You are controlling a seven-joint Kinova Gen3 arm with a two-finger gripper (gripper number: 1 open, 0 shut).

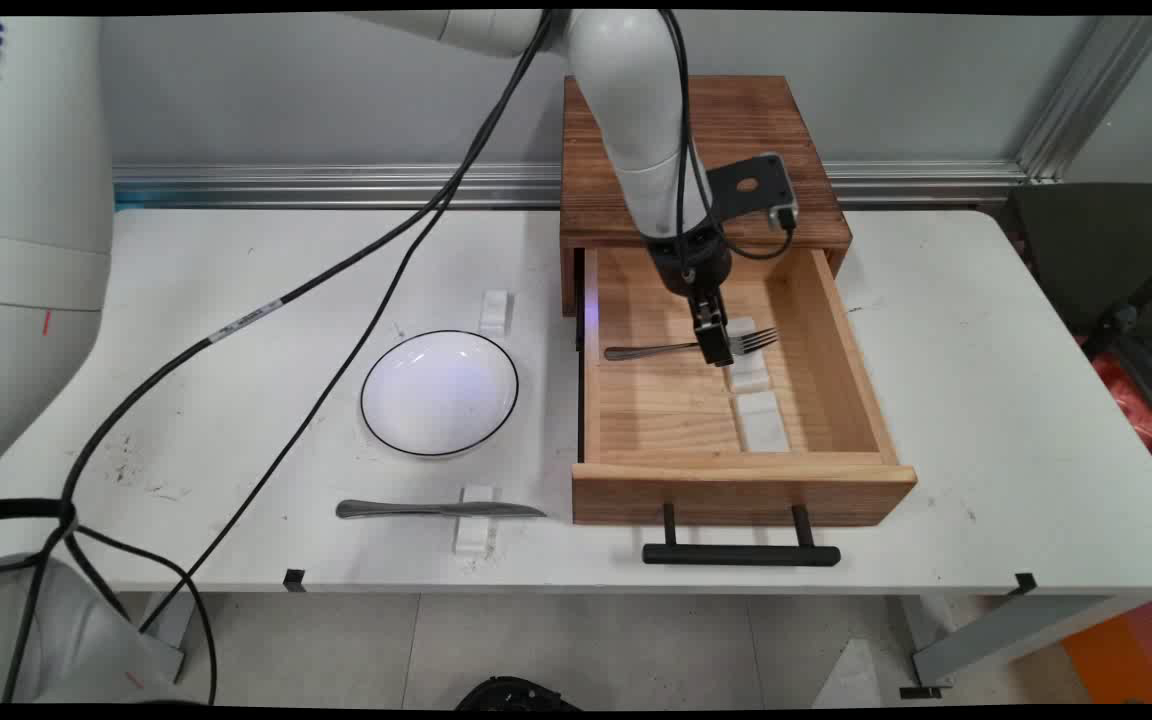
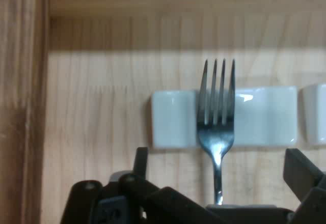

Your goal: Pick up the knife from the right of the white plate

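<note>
Nearest, just left of the open light-wood drawer [image 1: 836,340], a silver table knife [image 1: 439,509] lies across a small white rest block [image 1: 474,533]. Farther back, also left of the drawer, sits a round white plate with a black rim [image 1: 439,392]. Inside the drawer, the black two-finger gripper [image 1: 714,344] has its fingers spread on either side of a silver metal fork [image 2: 218,113], whose tines lie on a white rectangular rest [image 2: 173,118].

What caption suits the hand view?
Black two-finger gripper above a silver metal fork resting on a white rectangular block.
</note>
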